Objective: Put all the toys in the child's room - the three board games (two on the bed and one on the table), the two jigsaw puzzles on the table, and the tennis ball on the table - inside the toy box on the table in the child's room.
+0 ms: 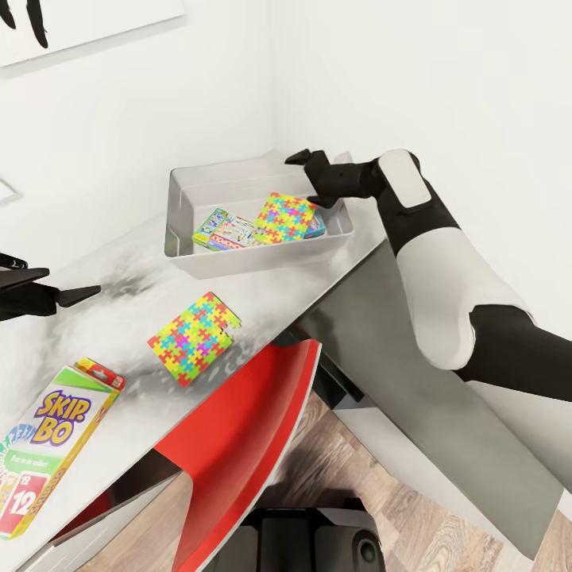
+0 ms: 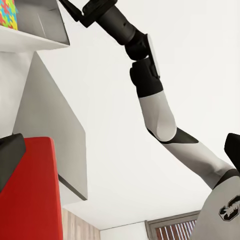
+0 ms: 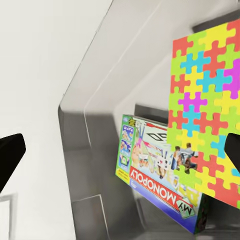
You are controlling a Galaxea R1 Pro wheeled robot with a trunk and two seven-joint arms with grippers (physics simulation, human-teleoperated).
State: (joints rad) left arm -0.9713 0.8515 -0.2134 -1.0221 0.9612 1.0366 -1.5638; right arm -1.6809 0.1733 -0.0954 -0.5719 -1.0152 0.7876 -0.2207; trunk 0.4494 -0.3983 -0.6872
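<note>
The pale grey toy box (image 1: 184,213) stands at the table's (image 1: 127,294) far corner. Inside lie a green-edged Monopoly board game (image 1: 225,230) (image 3: 155,175) and a jigsaw puzzle (image 1: 284,216) (image 3: 205,120) resting partly on it, with a blue box edge (image 1: 316,226) under the puzzle. My right gripper (image 1: 311,179) (image 3: 120,152) hovers open over the box's far right side, holding nothing. The second jigsaw puzzle (image 1: 194,336) lies on the table nearer me. The Skip-Bo board game (image 1: 52,445) lies at the near left. My left gripper (image 1: 52,278) is open above the table's left part. The tennis ball is out of view.
A red chair (image 1: 246,445) (image 2: 30,190) is tucked under the table's front edge. White walls meet behind the toy box. A grey cabinet side (image 1: 445,429) and wood floor (image 1: 381,492) lie to the right below my right arm (image 1: 429,262) (image 2: 150,85).
</note>
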